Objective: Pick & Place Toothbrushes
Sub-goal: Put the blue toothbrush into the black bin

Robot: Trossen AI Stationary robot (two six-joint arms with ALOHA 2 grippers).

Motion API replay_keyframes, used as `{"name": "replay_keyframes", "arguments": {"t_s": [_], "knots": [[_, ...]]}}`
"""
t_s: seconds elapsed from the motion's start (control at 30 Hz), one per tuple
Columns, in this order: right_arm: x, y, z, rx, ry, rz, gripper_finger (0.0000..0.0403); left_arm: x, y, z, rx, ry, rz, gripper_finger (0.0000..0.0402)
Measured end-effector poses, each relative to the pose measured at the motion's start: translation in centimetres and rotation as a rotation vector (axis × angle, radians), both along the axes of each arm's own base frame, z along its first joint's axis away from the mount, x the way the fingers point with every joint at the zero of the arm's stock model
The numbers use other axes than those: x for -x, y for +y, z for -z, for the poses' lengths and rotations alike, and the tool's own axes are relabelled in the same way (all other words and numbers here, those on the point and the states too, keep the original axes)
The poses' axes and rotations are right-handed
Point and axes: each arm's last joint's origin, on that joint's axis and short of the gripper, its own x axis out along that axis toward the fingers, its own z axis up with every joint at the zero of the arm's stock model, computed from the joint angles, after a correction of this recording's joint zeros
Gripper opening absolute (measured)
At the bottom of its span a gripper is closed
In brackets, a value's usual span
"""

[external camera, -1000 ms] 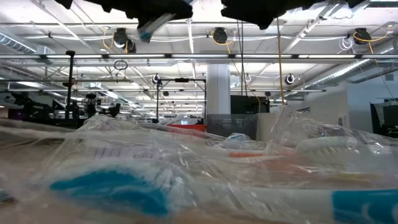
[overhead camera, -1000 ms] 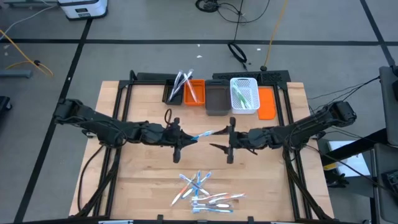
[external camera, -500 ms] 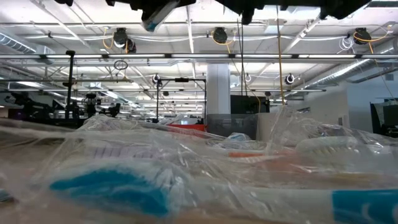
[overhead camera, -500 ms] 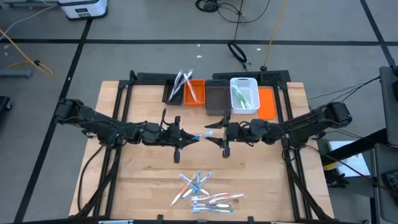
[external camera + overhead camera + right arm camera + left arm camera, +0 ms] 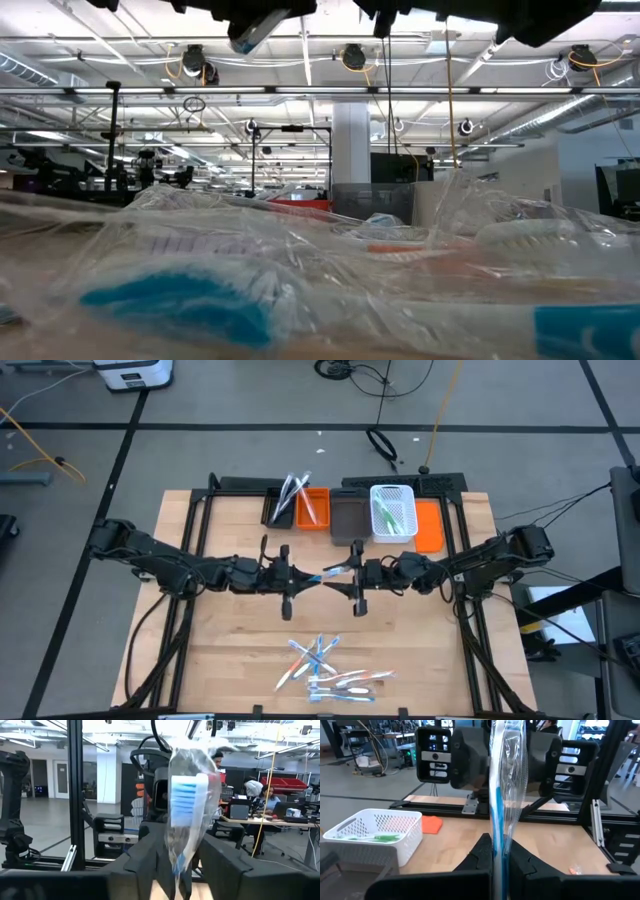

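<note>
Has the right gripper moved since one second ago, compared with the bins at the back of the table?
Yes. In the high view the right gripper has slid toward the left arm; it now lies below the dark bin, around the tip of the wrapped toothbrush.

wooden table (image 5: 220, 650); white basket (image 5: 393, 512), orange bin (image 5: 312, 510), grey bin (image 5: 348, 520)

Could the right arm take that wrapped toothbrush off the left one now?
Probably yes. The left gripper is shut on the blue toothbrush, holding it out above the table. The right gripper is open around the brush's free end, with nothing between them, so it only needs to close.
</note>
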Motion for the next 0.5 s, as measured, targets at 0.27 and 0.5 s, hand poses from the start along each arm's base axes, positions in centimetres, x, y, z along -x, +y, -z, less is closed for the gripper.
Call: {"name": "replay_keyframes", "arguments": {"t_s": [0.27, 0.5], "knots": [[0.1, 0.02, -0.36, 0.044, -0.043, -0.007, 0.0014, 0.01, -0.05, 0.04, -0.001, 0.004, 0.007, 0.0007], [0.1, 0.07, -0.34, 0.05, -0.04, -0.002, 0.0008, 0.01, -0.03, 0.06, -0.001, 0.006, 0.004, 0.0034]]}}
